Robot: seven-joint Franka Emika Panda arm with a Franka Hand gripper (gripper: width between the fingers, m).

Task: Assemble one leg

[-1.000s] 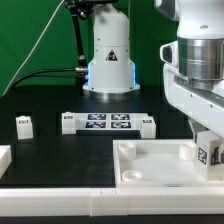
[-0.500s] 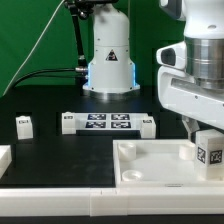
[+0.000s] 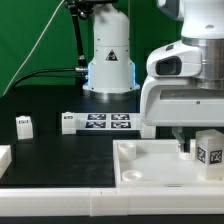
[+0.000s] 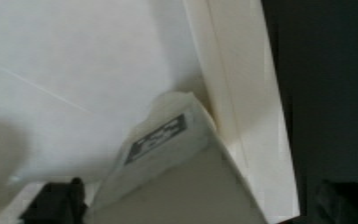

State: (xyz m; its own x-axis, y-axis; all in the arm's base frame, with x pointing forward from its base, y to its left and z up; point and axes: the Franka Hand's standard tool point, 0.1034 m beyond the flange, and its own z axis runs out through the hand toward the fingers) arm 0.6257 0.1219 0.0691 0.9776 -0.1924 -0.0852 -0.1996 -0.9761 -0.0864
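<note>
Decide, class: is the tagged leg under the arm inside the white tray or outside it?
Inside. In the exterior view the leg stands within the tray's raised rim, by its right wall; the wrist view shows it against that wall.

The arm's big white wrist housing [image 3: 185,85] has been swung toward the exterior view's left over the tray [image 3: 135,165], so the marker board's [image 3: 105,123] right end is now partly covered. The gripper [image 3: 183,146] has been turned in place.

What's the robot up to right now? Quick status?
Tool low over large white rimmed tray, jaws open. Small white tagged block leg upright against tray's rim. Nothing blocking.
</note>
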